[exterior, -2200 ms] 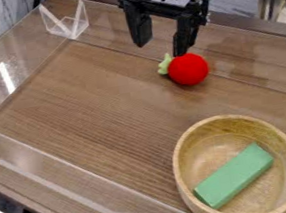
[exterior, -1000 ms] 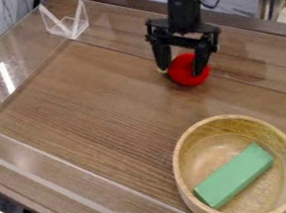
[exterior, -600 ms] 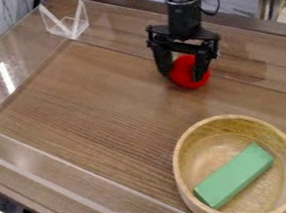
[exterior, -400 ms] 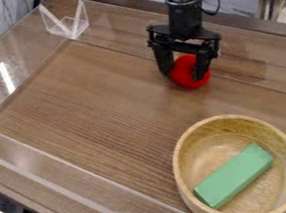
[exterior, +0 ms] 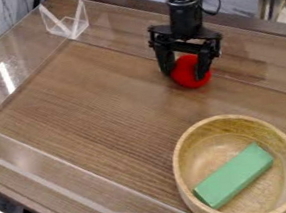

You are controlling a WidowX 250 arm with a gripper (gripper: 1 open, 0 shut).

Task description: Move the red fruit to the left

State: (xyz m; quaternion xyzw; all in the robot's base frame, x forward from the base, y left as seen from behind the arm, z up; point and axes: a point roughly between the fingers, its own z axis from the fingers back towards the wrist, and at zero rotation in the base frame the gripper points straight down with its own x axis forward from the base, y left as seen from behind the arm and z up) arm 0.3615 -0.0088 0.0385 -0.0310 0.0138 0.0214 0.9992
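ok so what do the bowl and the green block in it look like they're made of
The bowl looks like wood or bamboo with a smooth, light finish, going by its pale tan colour, though tan plastic can't be ruled out. The green block could be painted wood, foam or plastic; its even, flat colour doesn't settle which.
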